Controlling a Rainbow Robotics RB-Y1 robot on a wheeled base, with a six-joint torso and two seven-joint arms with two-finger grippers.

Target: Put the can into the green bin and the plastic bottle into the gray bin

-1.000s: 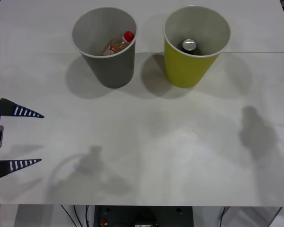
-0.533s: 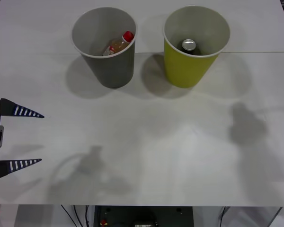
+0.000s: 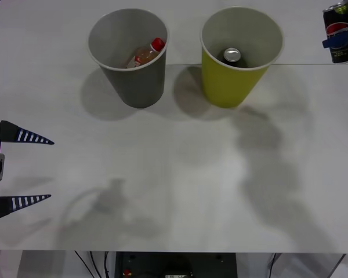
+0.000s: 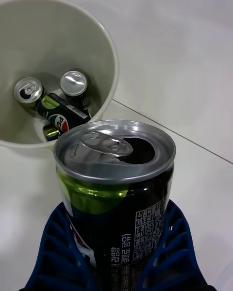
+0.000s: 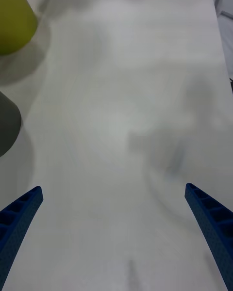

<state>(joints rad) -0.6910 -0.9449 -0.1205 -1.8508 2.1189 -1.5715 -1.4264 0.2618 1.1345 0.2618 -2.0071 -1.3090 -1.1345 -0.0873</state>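
- The can (image 4: 116, 194) is tilted, long axis slanting, its opened silver top up, clamped between the right gripper's (image 4: 116, 266) blue fingers (image 4: 172, 252) beside and above the green bin (image 3: 235, 87).
- The green bin holds other cans (image 4: 73, 85), one upright, others lying.
- The gray bin (image 3: 136, 81) holds the plastic bottle (image 3: 146, 54), tilted, red cap uppermost.
- The left gripper (image 3: 23, 169) hangs over the table's (image 3: 174, 174) left edge, fingers spread wide.
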